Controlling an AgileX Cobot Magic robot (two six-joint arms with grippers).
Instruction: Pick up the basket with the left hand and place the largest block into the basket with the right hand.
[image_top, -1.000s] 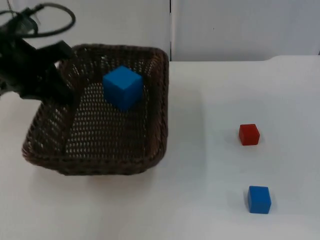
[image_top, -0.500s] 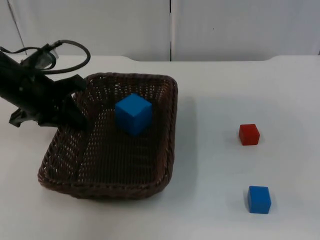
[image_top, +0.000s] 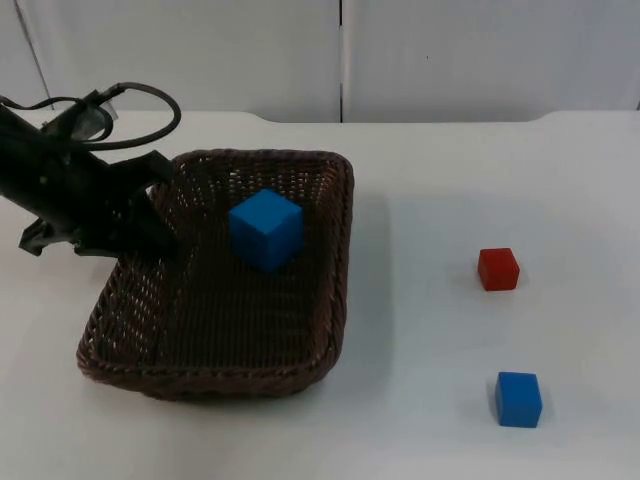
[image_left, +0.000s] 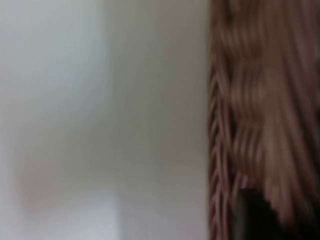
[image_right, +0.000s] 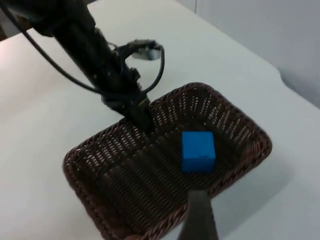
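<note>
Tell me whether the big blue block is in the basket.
In: the big blue block sits on the wicker basket floor, walls all round.

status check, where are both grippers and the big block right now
Left gripper clamped on dark brown wicker basket rim. Large blue cube inside basket. Right gripper above the basket's edge. Nothing in the way.

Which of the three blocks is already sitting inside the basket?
The large blue block, the biggest of the three, lies in the wicker basket. The red block and the small blue block sit on the table, away from it.
</note>
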